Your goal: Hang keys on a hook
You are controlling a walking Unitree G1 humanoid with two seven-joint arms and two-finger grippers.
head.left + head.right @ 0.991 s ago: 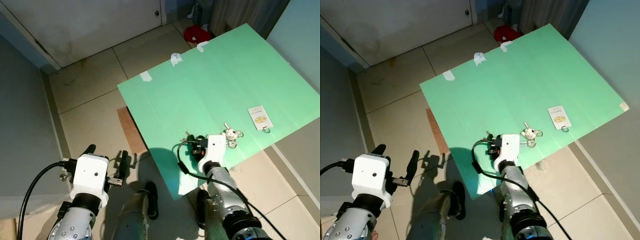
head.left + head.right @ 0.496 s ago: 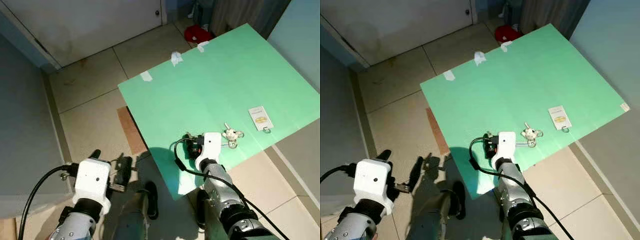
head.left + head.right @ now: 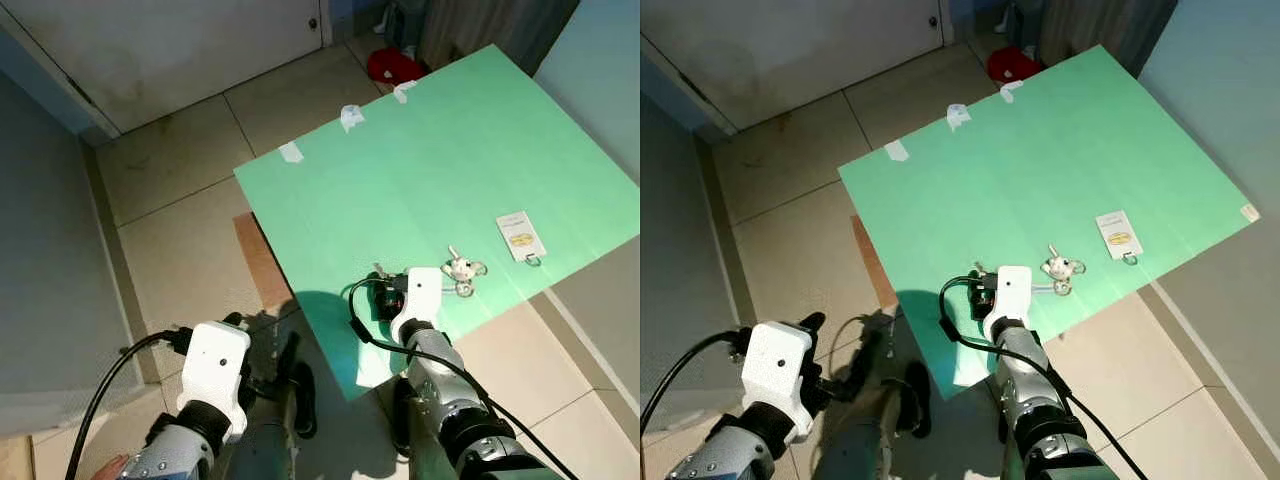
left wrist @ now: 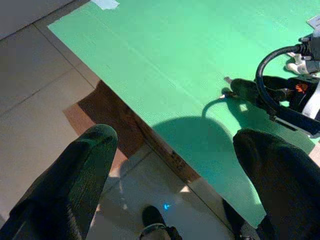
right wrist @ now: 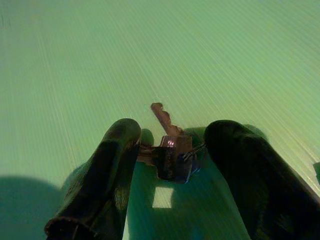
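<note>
Right now my right gripper point(image 5: 170, 165) is down on the green board point(image 3: 430, 170), fingers point(image 5: 107, 170) spread with the keys point(image 5: 167, 150) lying between them on the surface. The pads are not yet clamped on anything; one finger seems to touch the bunch's edge, but I cannot be sure. My left gripper point(image 4: 172, 170) hangs open over the tiled floor point(image 3: 190, 200) beside the board's near edge, well clear of the work.

What worries me is the closing. The keys lie flat on a smooth sheet, so if I close too high the pads may ride over them, or nudge the bunch forward out of the gap. A loose bunch can also pivot, leaving me pinching one blade while the rest dangle, and that would make threading a hook awkward. My own shadow covers the spot, which makes the edges harder to judge.

The keys look like a small dark bunch: one reddish-brown blade points away from me, a dark squarish head sits in the middle, and a thin wire or ring shows at one side. Just beyond my wrist in the head view lies a pale charm or second bunch point(image 3: 462, 270), and farther off a white tag point(image 3: 520, 237) with a small ring.
</note>
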